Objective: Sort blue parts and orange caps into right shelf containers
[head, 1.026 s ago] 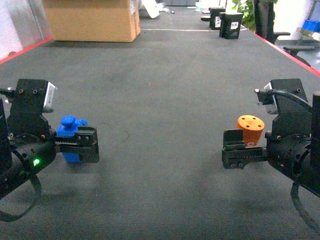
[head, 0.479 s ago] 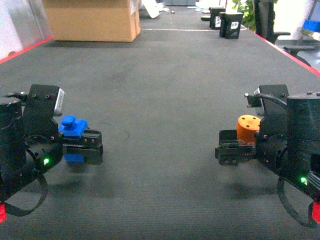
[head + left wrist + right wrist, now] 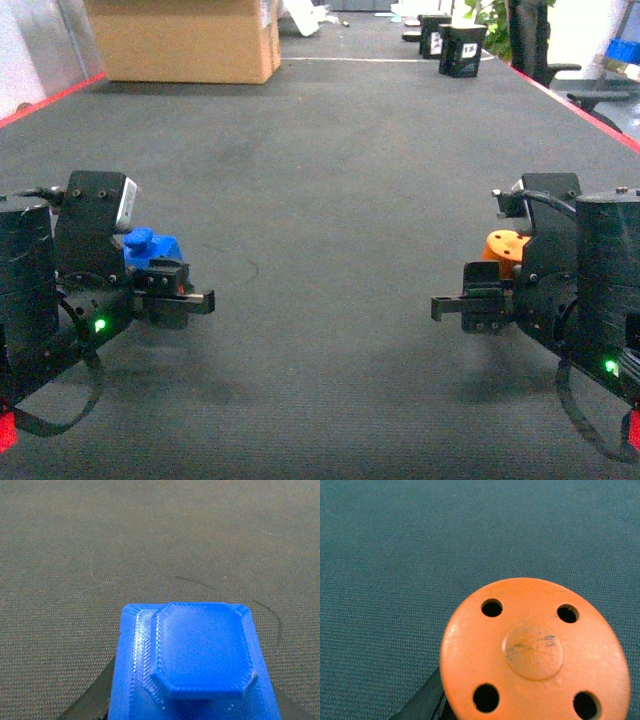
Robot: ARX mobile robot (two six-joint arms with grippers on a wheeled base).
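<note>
Left tool [image 3: 180, 296] clamped on blue part [image 3: 150, 247], right tool [image 3: 470, 303] clamped on orange cap [image 3: 503, 249], both still resting on the dark table [image 3: 330, 180]; no shelf containers in view, so keep both grips firm and wrists level throughout transport rightward.

A wide dark grey carpeted surface [image 3: 330, 200] with red edge strips. At eleven o'clock sits a large cardboard box [image 3: 185, 40]. At one o'clock stand small black boxes [image 3: 452, 45], with green plant leaves [image 3: 492, 14] and dark chairs [image 3: 545, 45] beyond.
</note>
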